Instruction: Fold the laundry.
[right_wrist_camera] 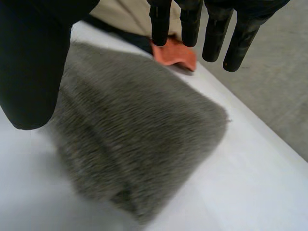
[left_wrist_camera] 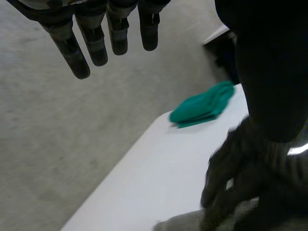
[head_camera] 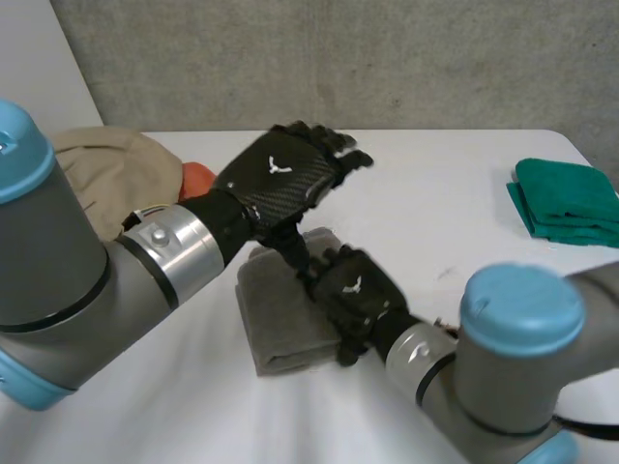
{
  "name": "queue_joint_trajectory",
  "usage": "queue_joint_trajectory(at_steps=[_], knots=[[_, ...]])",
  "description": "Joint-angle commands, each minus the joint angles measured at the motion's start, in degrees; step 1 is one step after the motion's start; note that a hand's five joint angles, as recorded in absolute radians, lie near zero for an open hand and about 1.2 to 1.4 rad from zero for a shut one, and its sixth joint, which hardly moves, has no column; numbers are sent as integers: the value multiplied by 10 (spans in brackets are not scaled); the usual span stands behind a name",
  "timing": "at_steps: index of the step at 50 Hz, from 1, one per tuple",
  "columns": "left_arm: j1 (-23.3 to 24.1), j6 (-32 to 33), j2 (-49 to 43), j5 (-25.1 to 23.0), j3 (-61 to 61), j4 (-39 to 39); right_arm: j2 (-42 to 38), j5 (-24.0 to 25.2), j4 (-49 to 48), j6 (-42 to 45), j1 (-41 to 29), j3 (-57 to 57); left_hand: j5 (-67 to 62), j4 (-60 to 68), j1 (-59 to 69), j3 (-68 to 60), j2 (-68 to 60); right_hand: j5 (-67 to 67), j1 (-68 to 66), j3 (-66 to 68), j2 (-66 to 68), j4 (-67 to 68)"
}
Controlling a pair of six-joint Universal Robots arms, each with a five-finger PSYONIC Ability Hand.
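A grey towel [head_camera: 276, 324], folded into a thick rectangle, lies in the middle of the white table [head_camera: 455, 222]. My right hand [head_camera: 353, 290] is open at the towel's right edge, palm down. In the right wrist view its straight fingers [right_wrist_camera: 216, 29] hang just above the grey towel [right_wrist_camera: 134, 144]. My left hand [head_camera: 280, 179] is raised above the towel's far edge, open and holding nothing. Its straight fingers [left_wrist_camera: 96, 38] point out past the table in the left wrist view, where the right hand [left_wrist_camera: 240, 168] rests by the towel [left_wrist_camera: 183, 224].
A folded green cloth [head_camera: 571, 198] lies at the table's far right, also in the left wrist view [left_wrist_camera: 202, 106]. A beige cloth pile [head_camera: 116, 169] and an orange cloth [head_camera: 198, 177] sit at the far left. The orange cloth [right_wrist_camera: 175, 53] lies just beyond the towel.
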State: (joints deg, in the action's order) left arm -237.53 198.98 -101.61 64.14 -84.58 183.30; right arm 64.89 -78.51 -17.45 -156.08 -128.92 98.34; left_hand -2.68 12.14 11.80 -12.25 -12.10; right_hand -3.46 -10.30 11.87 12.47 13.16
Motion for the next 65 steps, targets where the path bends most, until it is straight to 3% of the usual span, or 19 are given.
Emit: queue_joint_trajectory(at_steps=[1, 5, 15, 28, 32, 34, 38, 45, 54, 59, 65], knots=[[0, 4, -2, -19, -1, -24, -85, -8, -72, 47, -20, -9, 16, -11, -7, 12, 10, 35, 3, -19, -25, -32], [0, 4, -3, -19, -2, -25, -112, -18, -81, 73, -20, -39, 18, -13, -9, 14, 12, 22, -9, -6, -12, -19], [0, 3, -3, -19, -3, -25, -137, -24, -81, 77, -20, -83, 16, -11, -7, 12, 10, -210, -242, 226, 220, 213], [0, 2, -1, -19, -3, -26, -158, -22, -74, 70, -20, -147, 15, -9, -6, 10, 9, -338, -370, 354, 348, 341], [0, 3, 0, -19, -4, -28, -178, -23, -72, 70, -20, -173, 15, -9, -6, 10, 9, -492, -524, 508, 502, 495], [-1, 2, 3, -19, -4, -28, -189, -18, -66, 70, -20, -189, 16, -11, -7, 12, 10, -654, -685, 670, 664, 657], [-1, 3, 4, -19, -3, -27, -193, -10, -51, 68, -11, -212, 15, -9, -6, 10, 9, -665, -697, 681, 675, 668], [-7, 1, 15, -19, -2, -24, -142, -12, -24, 73, 76, -196, 15, -9, -6, 10, 9, -665, -697, 681, 675, 668], [-29, -3, 17, -12, -3, -24, -119, 25, -24, 84, 197, -209, 15, -9, -6, 10, 9, -665, -697, 681, 675, 668], [-30, -3, 16, -12, -3, -24, -120, 93, -46, 73, 256, -295, 13, -8, -4, 9, 7, -665, -697, 681, 675, 668], [-30, -3, 16, -12, -3, -23, -129, 109, -87, 18, 312, -406, 13, -8, -4, 9, 7, -665, -697, 681, 675, 668]])
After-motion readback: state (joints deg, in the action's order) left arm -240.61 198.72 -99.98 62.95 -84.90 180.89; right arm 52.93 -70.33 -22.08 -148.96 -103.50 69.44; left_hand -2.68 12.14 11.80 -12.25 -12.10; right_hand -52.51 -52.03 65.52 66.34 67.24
